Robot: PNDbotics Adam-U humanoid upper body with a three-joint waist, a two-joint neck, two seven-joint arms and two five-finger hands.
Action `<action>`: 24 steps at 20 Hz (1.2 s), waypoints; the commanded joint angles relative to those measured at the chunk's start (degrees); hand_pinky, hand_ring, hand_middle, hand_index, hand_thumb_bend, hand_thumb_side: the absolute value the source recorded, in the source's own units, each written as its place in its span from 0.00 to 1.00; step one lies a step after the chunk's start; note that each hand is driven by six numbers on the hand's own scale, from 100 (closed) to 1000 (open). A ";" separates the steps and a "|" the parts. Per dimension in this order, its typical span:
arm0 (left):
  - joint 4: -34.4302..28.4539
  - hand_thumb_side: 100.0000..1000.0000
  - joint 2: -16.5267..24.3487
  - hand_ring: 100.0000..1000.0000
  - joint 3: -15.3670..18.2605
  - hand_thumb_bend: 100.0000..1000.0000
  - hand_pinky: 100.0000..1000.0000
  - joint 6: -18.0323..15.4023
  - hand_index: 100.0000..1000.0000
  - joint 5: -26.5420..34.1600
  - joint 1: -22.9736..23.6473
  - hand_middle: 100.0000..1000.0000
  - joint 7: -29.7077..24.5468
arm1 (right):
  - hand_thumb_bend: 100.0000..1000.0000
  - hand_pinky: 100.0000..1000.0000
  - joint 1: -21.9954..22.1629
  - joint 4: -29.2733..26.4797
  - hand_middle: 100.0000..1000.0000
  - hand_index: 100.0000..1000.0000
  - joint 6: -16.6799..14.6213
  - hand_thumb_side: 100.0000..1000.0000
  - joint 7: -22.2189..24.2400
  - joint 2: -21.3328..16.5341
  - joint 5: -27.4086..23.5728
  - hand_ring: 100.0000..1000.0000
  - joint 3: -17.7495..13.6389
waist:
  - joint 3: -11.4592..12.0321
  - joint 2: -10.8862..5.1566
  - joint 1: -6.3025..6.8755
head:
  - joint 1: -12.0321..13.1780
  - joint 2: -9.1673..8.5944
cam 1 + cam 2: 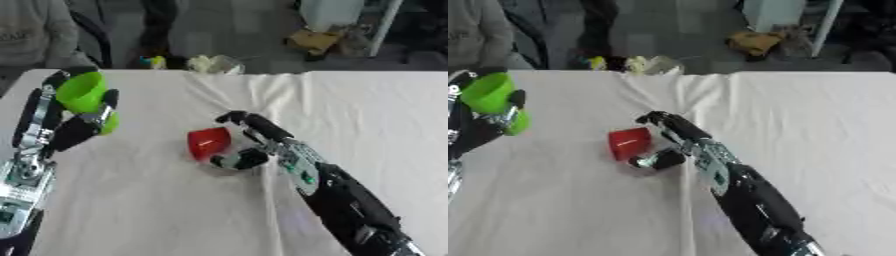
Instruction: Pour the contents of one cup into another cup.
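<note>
A green cup [87, 99] is held up above the table at the left, its mouth tipped up and toward the camera, with my left hand [77, 125] curled round it. A red cup [208, 142] lies on its side on the white cloth near the middle. My right hand [254, 145] sits just to its right, fingers reaching over the far side and thumb curling in at the near side, partly round the cup. What is inside either cup is hidden from me.
The white tablecloth [350, 110] has folds running from the far edge. A white crumpled thing lies beyond the table's far edge. A seated person and clutter lie beyond the table.
</note>
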 commanded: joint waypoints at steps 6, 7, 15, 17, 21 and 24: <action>-1.59 0.23 0.12 0.30 -0.20 0.01 0.19 -0.01 0.73 0.47 -1.45 0.44 -0.33 | 0.41 0.89 -3.19 2.05 0.76 0.87 -0.65 0.48 -0.08 1.93 2.88 0.83 -0.91 | 1.31 -0.31 0.12 | -0.89 -0.78; -1.61 0.23 0.09 0.30 -0.22 0.01 0.19 0.00 0.73 0.47 -1.45 0.44 -0.36 | 0.41 0.89 -3.29 2.22 0.75 0.87 -0.68 0.48 -0.14 2.11 3.17 0.83 -0.92 | 1.32 -0.30 0.12 | -0.93 -0.75; -1.43 0.24 0.07 0.30 -0.16 0.00 0.19 0.09 0.73 0.51 -1.31 0.44 -0.35 | 0.20 0.82 -3.11 3.21 0.56 0.73 0.03 0.34 -1.12 2.71 5.38 0.64 -0.89 | 1.27 -0.34 0.15 | -0.93 -0.69; -1.37 0.24 0.08 0.30 -0.13 0.00 0.19 0.10 0.73 0.50 -1.28 0.44 -0.32 | 0.11 0.77 -3.03 3.26 0.51 0.69 0.59 0.29 -1.33 2.70 5.96 0.57 -0.92 | 1.18 -0.36 0.17 | -0.93 -0.70; -1.23 0.24 0.14 0.30 -0.02 0.00 0.19 0.15 0.73 0.53 -1.23 0.44 -0.21 | 0.04 0.61 -2.78 3.01 0.41 0.61 2.18 0.24 -2.35 2.50 6.05 0.45 -1.26 | 0.89 -0.39 0.22 | -0.87 -0.78; -1.23 0.24 0.24 0.30 0.07 0.00 0.19 0.16 0.73 0.60 -1.21 0.44 -0.09 | 0.01 0.54 -2.56 2.65 0.37 0.57 3.63 0.22 -3.96 2.20 5.22 0.39 -1.59 | 0.63 -0.40 0.26 | -0.78 -0.87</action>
